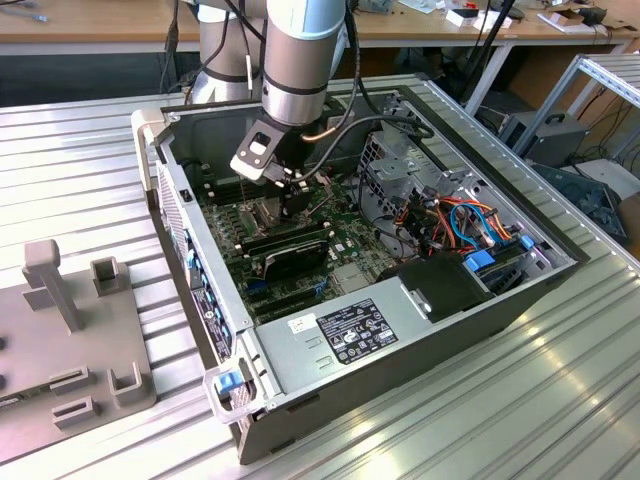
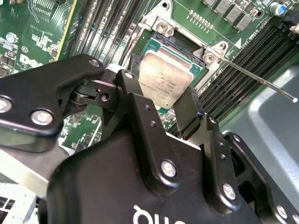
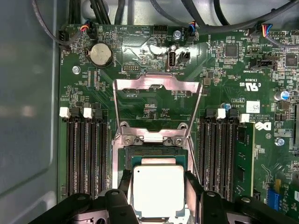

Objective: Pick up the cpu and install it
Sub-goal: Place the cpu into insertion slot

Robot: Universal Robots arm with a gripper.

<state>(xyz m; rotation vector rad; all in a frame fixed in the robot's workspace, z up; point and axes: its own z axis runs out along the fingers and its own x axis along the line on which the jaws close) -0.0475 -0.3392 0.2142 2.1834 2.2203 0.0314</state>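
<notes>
In the exterior view the arm point(image 1: 300, 60) reaches down into the open computer case point(image 1: 560, 262), which lies on its side so that the motherboard point(image 1: 352, 245) faces up. The gripper point(image 1: 290, 198) hangs low over the board, near its middle.

In the second wrist view the cpu point(image 2: 166, 84) sits between the two black fingers point(image 2: 187, 112), which press on two opposite edges of it. The gripper is therefore closed on the chip. I judge that this edge hold keeps the chip level and leaves its metal top untouched. The chip is right over the socket point(image 2: 161, 44), slightly off from its frame. Whether it already rests inside I cannot tell. The thin lever point(image 2: 254, 78) stands free to the side, so nothing locks the socket.

In the first wrist view the load frame point(image 3: 156, 83) is swung open and stands raised off the board, which leaves the socket point(image 3: 156, 153) open to receive the chip. The cpu point(image 3: 158, 189) covers the nearer part of the socket, with one finger touching each side, between the two banks of memory slots point(image 3: 86, 158)
</notes>
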